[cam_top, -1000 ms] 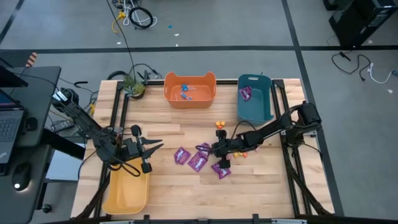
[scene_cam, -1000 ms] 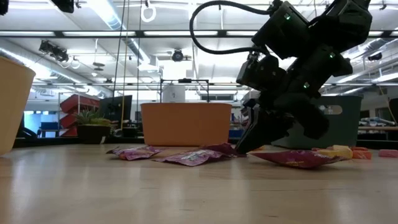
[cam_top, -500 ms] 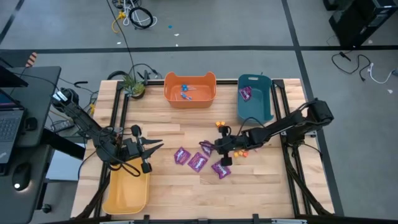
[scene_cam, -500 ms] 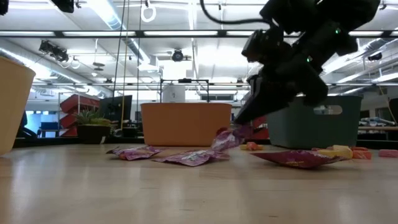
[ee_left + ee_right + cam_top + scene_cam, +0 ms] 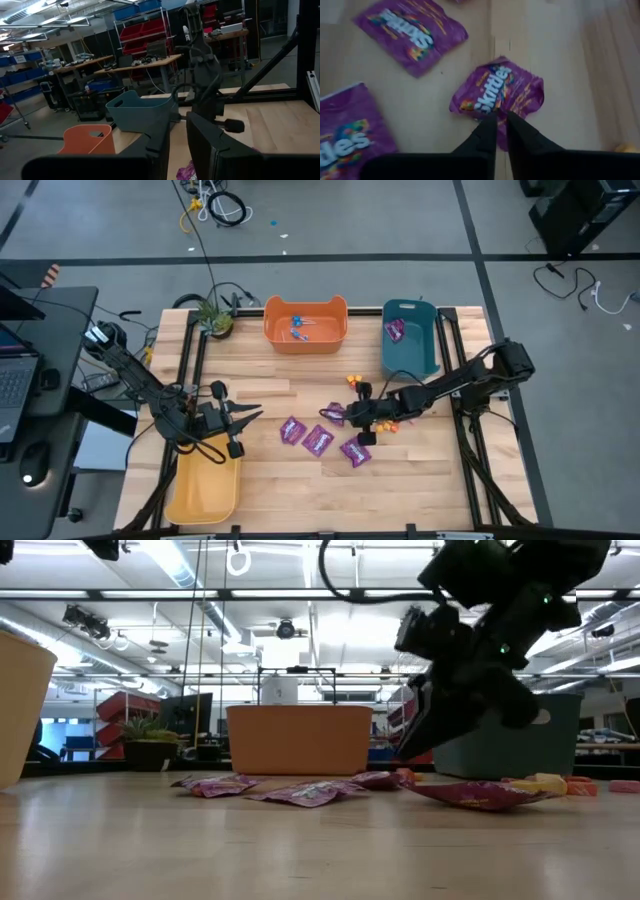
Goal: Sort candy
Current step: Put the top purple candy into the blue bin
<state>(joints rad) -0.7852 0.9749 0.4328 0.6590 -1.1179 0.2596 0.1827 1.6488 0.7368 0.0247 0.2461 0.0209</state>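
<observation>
Several shiny purple candy packets lie flat on the wooden table: one [image 5: 495, 92] right before my right gripper, others [image 5: 318, 441] nearer the front. My right gripper [image 5: 499, 116] slants down just above that packet's near edge, its fingers a narrow gap apart and holding nothing. In the low view the packet [image 5: 378, 780] rests on the table below the fingers. Tiny orange pieces [image 5: 352, 380] lie close by. My left gripper [image 5: 250, 416] waits level and open over the table's left, holding nothing.
An orange bin [image 5: 305, 308] with blue lollipops [image 5: 298, 330] stands at the far edge. Right of it is a teal bin [image 5: 410, 360] holding a purple packet [image 5: 396, 330]. A yellow bin [image 5: 205, 490] sits at the front left, a small plant [image 5: 213, 318] at the far left.
My right gripper has risen and drawn back a little toward the table's right. It tugged one end of the purple packet up off the table; that packet now lies flat again, slightly farther back than before.
</observation>
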